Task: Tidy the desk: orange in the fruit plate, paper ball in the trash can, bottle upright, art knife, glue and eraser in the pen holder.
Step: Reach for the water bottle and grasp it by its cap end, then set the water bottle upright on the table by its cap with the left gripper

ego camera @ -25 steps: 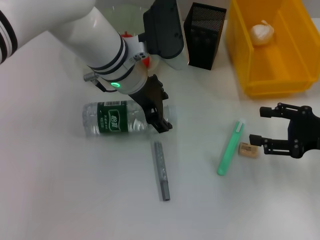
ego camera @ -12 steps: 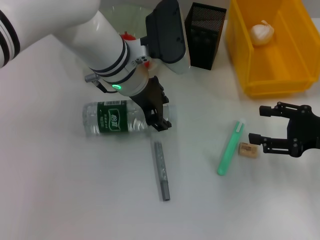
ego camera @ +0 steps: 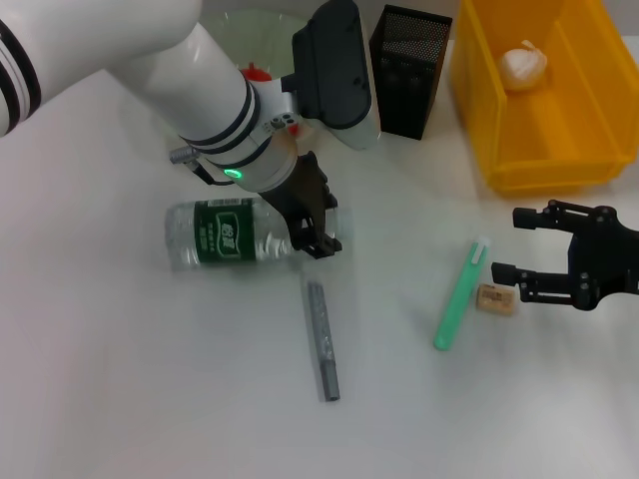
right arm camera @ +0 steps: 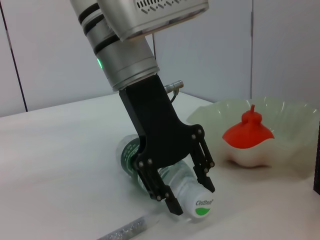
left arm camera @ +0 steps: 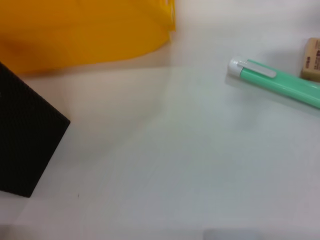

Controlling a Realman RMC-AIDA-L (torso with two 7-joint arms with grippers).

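While lying flat on the desk [ego camera: 120, 399], bottle [ego camera: 225, 235] being gripped near the neck by left gripper [ego camera: 315, 225], jaws closing around the clear plastic just behind the cap [right arm camera: 200, 207]. Green label on the far side of that gripper from the cap. Just below the gripper, glue [ego camera: 322, 340], apart from the bottle. Behind the gripper, plate [right arm camera: 260, 130] holding the orange [right arm camera: 247, 132], and beside it the black holder [ego camera: 409, 70]. Off past the holder, yellow can [ego camera: 539, 100] with the paper ball [ego camera: 523, 65] already inside.

Right gripper [ego camera: 506, 244] low over the desk, spread wide and holding nothing. Right at its lower fingertip, eraser [ego camera: 495, 299], contact hard to judge. Just beyond the eraser, knife [ego camera: 459, 294], lying slantwise, white tip toward the can. Between the two grippers, only knife and eraser on the desk. From the left wrist, knife tip [left arm camera: 237, 67], eraser corner [left arm camera: 311, 59], holder edge [left arm camera: 25, 145] and can wall [left arm camera: 85, 27] visible, own fingers out of sight.
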